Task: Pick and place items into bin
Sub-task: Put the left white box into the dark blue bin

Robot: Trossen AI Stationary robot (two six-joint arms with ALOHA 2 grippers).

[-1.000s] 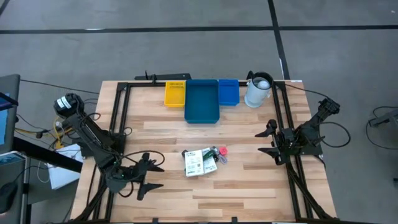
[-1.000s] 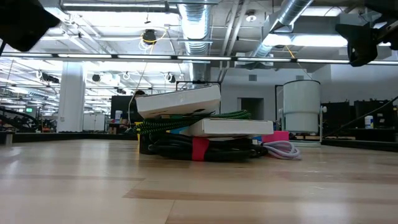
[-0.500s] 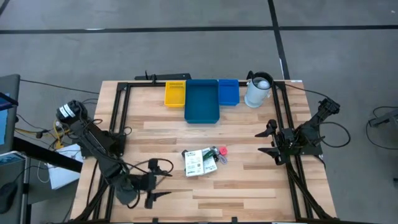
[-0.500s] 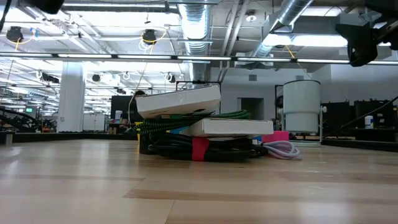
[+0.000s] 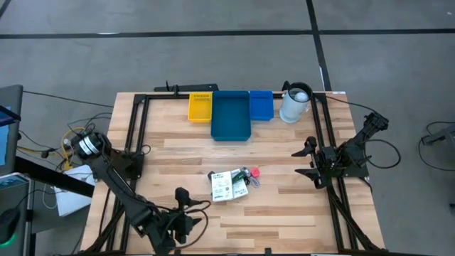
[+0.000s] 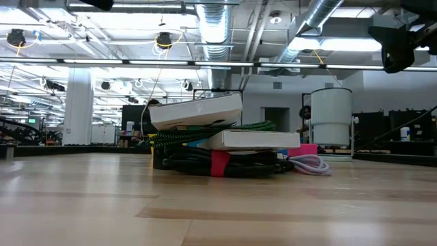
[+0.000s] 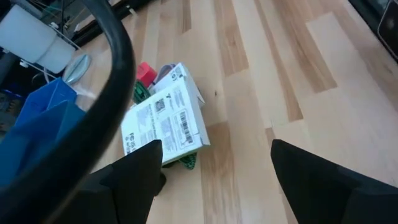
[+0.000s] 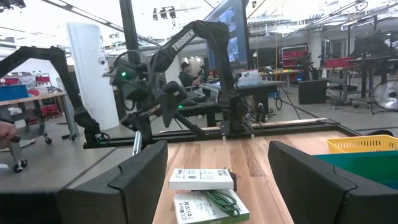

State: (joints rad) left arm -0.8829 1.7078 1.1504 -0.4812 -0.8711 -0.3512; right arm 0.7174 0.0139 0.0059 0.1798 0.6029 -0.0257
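White jug (image 5: 295, 104) by blue tray (image 5: 261, 105), yellow tray (image 5: 200, 107).

Pile of items (image 5: 231, 183): too small from above to tell its pieces apart; only white printed packets (image 7: 165, 121), a green strand and a pink spot can be made out.
Under the packets: the cable (image 6: 205, 164) is mostly covered by the stacked packets, level with the counter.
Left claw (image 5: 186, 211): at the near counter edge; its arm is partly cut off by the picture's bottom.
Left wrist view: a dark curved cable (image 7: 106, 93) close to the lens hides part of the blue bin (image 7: 37, 118).
Right claw (image 5: 308, 160): in the low view only a dark part shows, cut by the top corner.
Packet print: unreadable.
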